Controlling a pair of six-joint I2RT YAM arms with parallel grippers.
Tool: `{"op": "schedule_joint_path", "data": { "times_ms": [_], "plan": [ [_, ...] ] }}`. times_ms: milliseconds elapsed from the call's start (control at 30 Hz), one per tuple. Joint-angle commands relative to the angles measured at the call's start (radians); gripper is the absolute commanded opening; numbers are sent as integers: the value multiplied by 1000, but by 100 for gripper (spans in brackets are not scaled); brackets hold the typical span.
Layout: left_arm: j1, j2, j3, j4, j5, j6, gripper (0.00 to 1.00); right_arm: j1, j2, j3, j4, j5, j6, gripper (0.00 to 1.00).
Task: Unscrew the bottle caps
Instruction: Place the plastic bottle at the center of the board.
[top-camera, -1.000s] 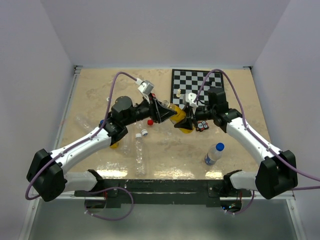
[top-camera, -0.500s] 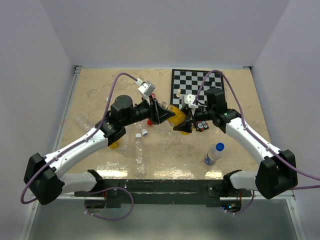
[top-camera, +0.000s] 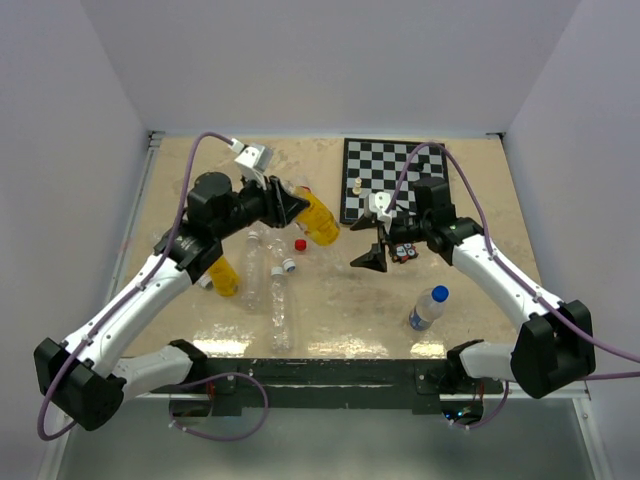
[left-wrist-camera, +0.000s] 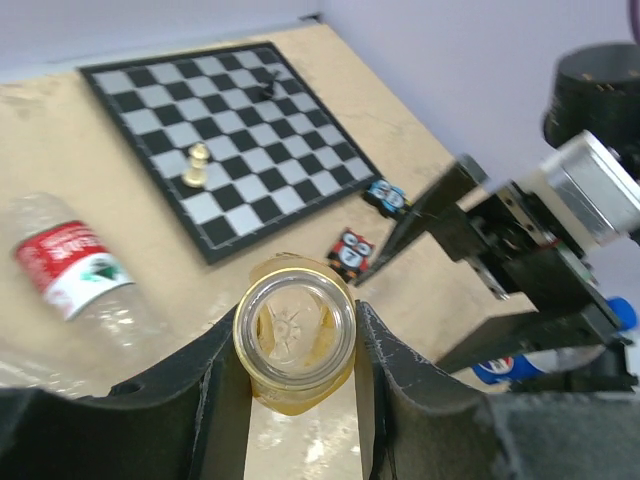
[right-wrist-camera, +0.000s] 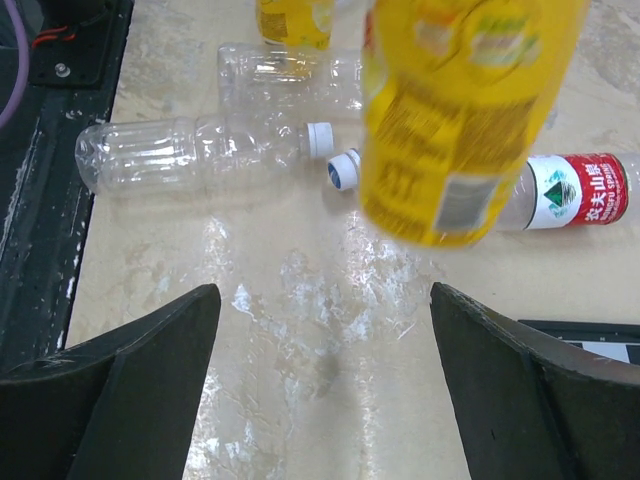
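My left gripper (top-camera: 290, 205) is shut on the neck of an orange-yellow bottle (top-camera: 322, 222), held above the table left of the chessboard. In the left wrist view the bottle's mouth (left-wrist-camera: 295, 335) faces the camera between the fingers and carries no cap. My right gripper (top-camera: 370, 256) hangs open to the right of it, apart from it, with nothing between its fingers (right-wrist-camera: 150, 375). The same bottle (right-wrist-camera: 460, 110) shows blurred ahead of them. A red cap (top-camera: 300, 244) and a blue-and-white cap (right-wrist-camera: 343, 170) are on bottles lying on the table. A clear bottle with a blue cap (top-camera: 428, 307) lies at the front right.
Long clear bottles (top-camera: 282, 305) lie at the left centre, one with a white cap (right-wrist-camera: 318, 138) and one with a red label (right-wrist-camera: 575, 190). A second orange bottle (top-camera: 225, 275) lies by the left arm. The chessboard (top-camera: 395, 180) holds a white piece (left-wrist-camera: 198, 165). Small printed tiles (top-camera: 405, 252) lie nearby.
My right gripper has opened wide and let go of the orange-yellow bottle. My left arm has swung the bottle back and to the left, away from the right gripper.
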Motion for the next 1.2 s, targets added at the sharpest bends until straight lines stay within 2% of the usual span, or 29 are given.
{"op": "schedule_joint_path", "data": {
  "times_ms": [0,167,367,733,1167],
  "plan": [
    [54,-32,103,-93,-92,109,1,-3,-34,36,-37,13,-37,90],
    [85,-5,178,-168,-172,177,1,-3,-41,38,-44,28,-57,90],
    [163,15,201,-178,-166,198,1,-3,-44,38,-51,39,-70,90],
    [281,67,223,-149,-185,235,1,-3,-54,35,-54,44,-87,90],
    [353,214,267,-70,-278,289,1,-3,-55,33,-63,44,-102,89]
  ]
}}
